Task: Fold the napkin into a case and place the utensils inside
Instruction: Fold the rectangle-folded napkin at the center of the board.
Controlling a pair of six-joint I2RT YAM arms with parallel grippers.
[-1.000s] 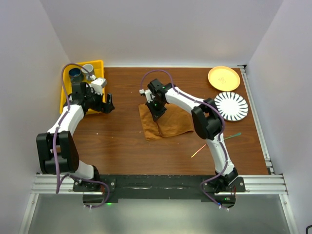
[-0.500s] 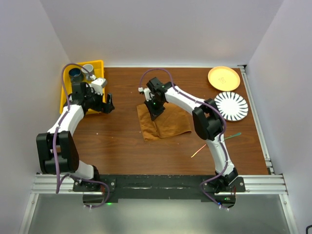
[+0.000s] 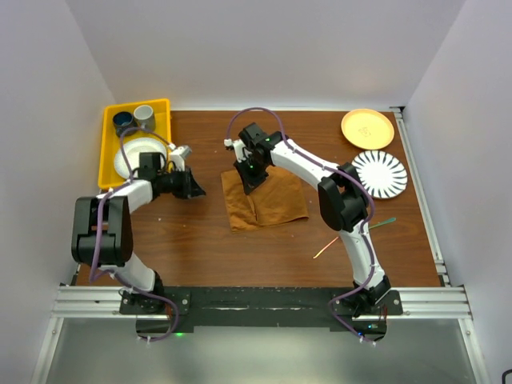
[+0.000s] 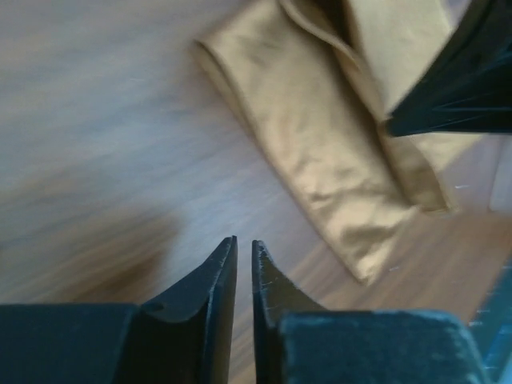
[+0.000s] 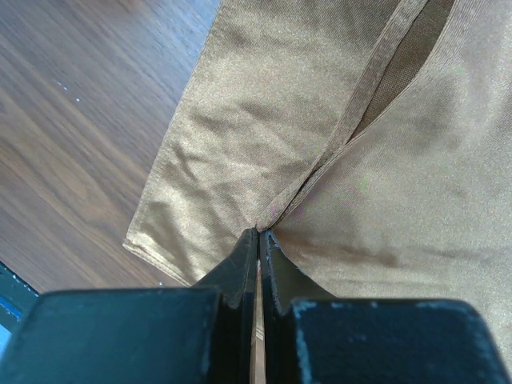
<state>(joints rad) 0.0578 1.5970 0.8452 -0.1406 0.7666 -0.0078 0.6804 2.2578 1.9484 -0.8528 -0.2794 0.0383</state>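
Half done at best: the rust-brown cloth napkin [image 3: 266,200] lay partly folded on the brown wooden desk [image 3: 208,240]; my right claw [image 3: 247,179] pinched its hem; the left claw [image 3: 194,190] sat nearly closed, empty; the thin iridescent metal utensils [image 3: 326,248] lay well apart, unpacked.

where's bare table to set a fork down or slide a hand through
Bare table: the near strip between the napkin and the arm bases, and the far edge between the yellow tray and the right arm. Crowded: the right side, with the yellow plate, the striped plate and the utensils.
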